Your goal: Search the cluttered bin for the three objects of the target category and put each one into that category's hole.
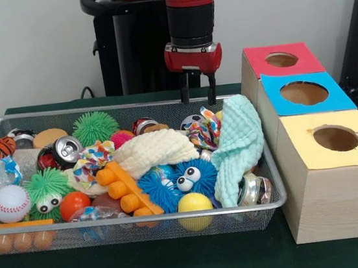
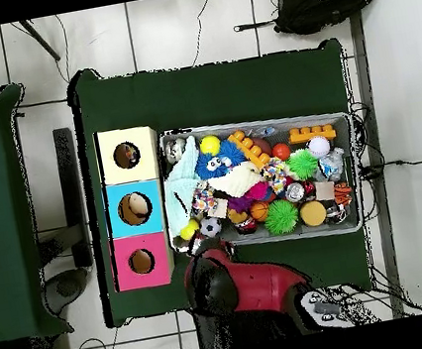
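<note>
Hovering above the far right corner of the wide silver wire-mesh bin, our red and black gripper hangs with its two dark fingers spread apart and nothing between them. In the front view we see one small white fabric piece printed with coloured dots lying just below those fingers, beside the mint-green waffle cloth draped over the bin's right end. A second dotted piece sits nearer the middle, left of the cream waffle cloth; we cannot make out a third. To the right of the bin stand three pale wooden boxes, and the round hole with the yellow paper top is in the nearest and largest one, well apart from the gripper. From overhead, the dotted piece lies near the bin's left end.
</note>
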Robot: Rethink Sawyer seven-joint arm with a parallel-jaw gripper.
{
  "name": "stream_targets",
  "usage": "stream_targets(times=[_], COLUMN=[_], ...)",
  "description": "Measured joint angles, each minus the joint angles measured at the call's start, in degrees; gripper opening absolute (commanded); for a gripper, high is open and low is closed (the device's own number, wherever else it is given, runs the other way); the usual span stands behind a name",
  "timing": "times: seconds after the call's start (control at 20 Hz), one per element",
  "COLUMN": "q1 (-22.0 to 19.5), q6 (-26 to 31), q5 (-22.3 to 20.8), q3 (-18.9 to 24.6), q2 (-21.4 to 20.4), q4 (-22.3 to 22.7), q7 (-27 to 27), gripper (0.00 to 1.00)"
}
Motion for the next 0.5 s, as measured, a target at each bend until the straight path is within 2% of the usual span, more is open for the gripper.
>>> stream_targets(times=[0.5], q1=[0.0], q6=[-2.5], q5=[-0.6], q3=[0.0], q2=[2.6], q4=[0.1], q7=[0.0], gripper=[1.00])
